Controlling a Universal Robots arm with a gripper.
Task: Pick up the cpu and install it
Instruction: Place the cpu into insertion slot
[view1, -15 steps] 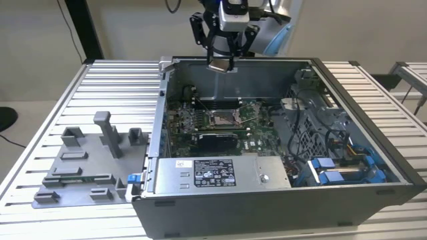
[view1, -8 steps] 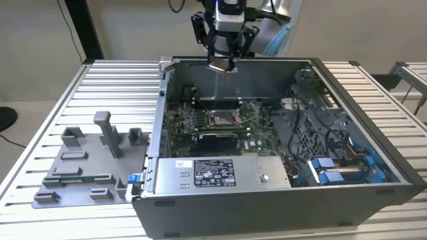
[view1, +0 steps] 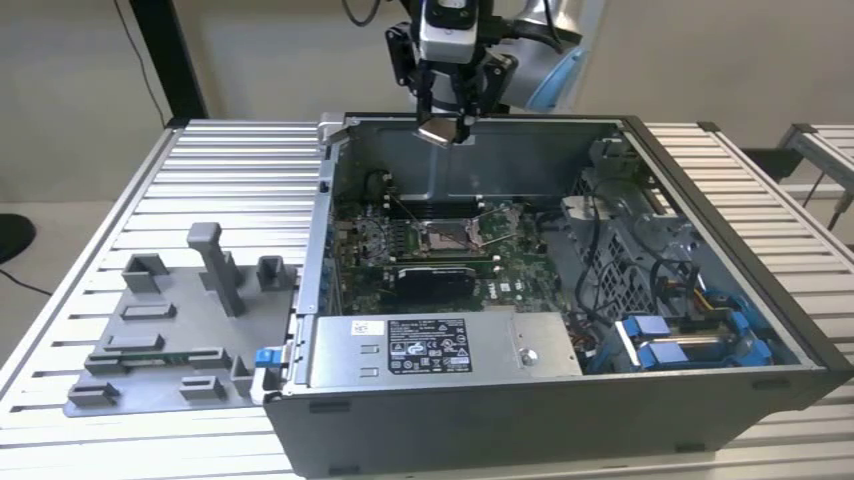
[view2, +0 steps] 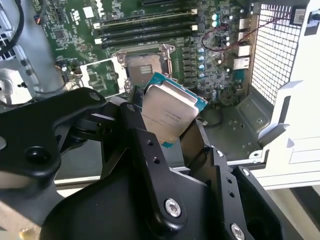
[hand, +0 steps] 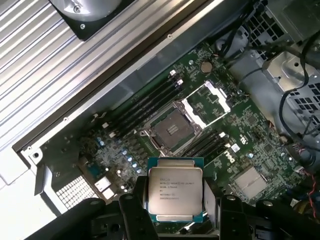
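Note:
The cpu (hand: 175, 190), a small square chip with a silvery top and a teal edge, is clamped between my black fingers (hand: 131, 212). In the second wrist view the cpu (view2: 167, 114) sits tilted in my gripper (view2: 165, 125). From the exterior view, my gripper (view1: 441, 125) hangs high over the far wall of the open computer case (view1: 721, 300), shut on the cpu (view1: 441, 132). Below it lies the green motherboard with its open, metal-framed socket (hand: 171, 129), well apart from the chip; the socket (view1: 441, 236) sits mid-board.
Memory slots (hand: 140, 107) run beside the socket. A power supply box (view1: 441, 345) fills the case's near side, and cables with blue connectors (view1: 667, 340) crowd the exterior view's right. A grey fixture with blocks (view1: 174, 320) stands on the slatted table at the left.

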